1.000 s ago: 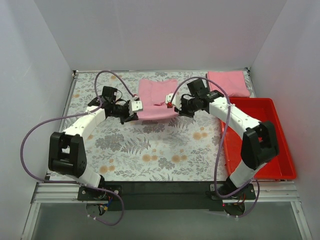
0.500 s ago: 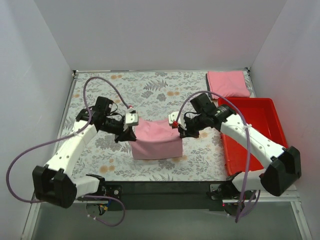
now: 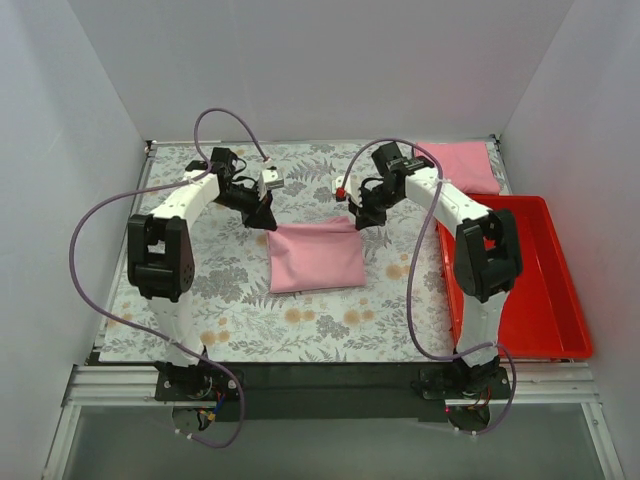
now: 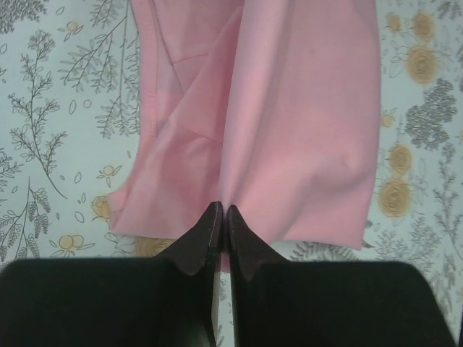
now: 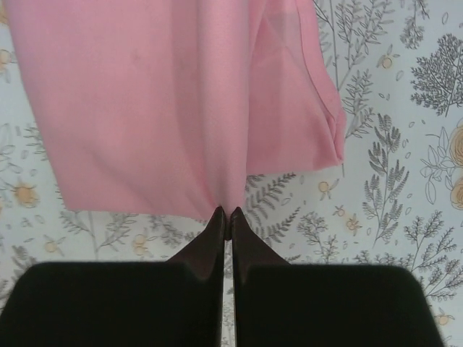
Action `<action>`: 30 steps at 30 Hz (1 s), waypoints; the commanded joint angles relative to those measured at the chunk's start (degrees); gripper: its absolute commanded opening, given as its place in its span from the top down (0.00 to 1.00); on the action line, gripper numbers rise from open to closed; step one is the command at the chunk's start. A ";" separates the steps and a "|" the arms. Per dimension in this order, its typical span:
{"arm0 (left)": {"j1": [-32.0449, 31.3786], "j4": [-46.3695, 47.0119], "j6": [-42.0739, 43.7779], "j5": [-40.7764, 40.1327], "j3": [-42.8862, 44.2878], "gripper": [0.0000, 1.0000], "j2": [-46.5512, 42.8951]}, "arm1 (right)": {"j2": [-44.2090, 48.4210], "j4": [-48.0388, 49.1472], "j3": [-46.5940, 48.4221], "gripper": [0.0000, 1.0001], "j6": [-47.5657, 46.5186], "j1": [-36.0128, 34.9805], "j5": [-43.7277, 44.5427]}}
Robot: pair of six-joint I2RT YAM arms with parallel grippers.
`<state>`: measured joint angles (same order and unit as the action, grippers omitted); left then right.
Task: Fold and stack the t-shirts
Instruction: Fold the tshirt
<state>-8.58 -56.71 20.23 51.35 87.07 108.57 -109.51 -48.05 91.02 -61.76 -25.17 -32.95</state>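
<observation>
A pink t-shirt (image 3: pixel 313 258) is held folded over the floral table cloth (image 3: pixel 200 290) at the middle. My left gripper (image 3: pixel 266 217) is shut on its far left corner. My right gripper (image 3: pixel 357 216) is shut on its far right corner. In the left wrist view the shirt (image 4: pixel 289 130) spreads away from my shut gripper (image 4: pixel 223 210), with cloth pinched between the tips. In the right wrist view the shirt (image 5: pixel 159 108) runs to a point at my shut gripper (image 5: pixel 226 212). A second pink shirt (image 3: pixel 456 166) lies folded at the back right.
A red bin (image 3: pixel 520 290) stands along the right side of the table. White walls close in the back and both sides. Purple cables loop above both arms.
Both grippers drew the shirt toward the near side, then carried its held edge back to the far side. The shirt now hangs from both grippers, doubled over.
</observation>
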 commanded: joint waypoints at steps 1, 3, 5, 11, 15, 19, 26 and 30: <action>1.37 1.68 -0.10 0.24 4.86 1.00 4.53 | -5.43 -1.78 6.78 0.99 -3.19 1.43 -1.06; 1.98 3.70 -1.24 -0.46 6.62 1.00 8.21 | -9.29 -1.78 8.72 0.99 -3.11 1.70 -1.33; 2.34 5.55 -1.94 -1.16 8.11 1.00 10.77 | -12.98 -1.69 11.27 0.99 -3.37 2.05 -1.07; 2.69 7.75 -2.38 -0.91 5.58 1.00 15.00 | -19.07 -1.87 15.24 0.99 1.45 2.23 -1.85; 1.99 7.75 -1.51 -0.47 -1.08 1.00 11.41 | -15.48 -2.13 8.07 0.99 3.13 1.09 -2.99; 1.11 6.44 1.74 0.24 -10.12 1.00 5.43 | -8.45 -2.13 -2.67 0.99 6.37 -0.66 -5.63; -0.12 2.13 8.24 2.87 -22.89 0.90 -5.73 | 4.03 -2.31 -15.52 0.65 15.33 -4.19 -13.35; 0.40 2.12 8.95 4.98 -22.91 0.62 -11.79 | 4.75 -3.27 -12.28 0.47 22.37 -1.74 -17.57</action>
<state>-8.80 -55.00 26.50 52.69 63.48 103.09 -106.43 -50.41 75.94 -46.89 -29.69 -44.31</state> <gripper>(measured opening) 0.342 0.499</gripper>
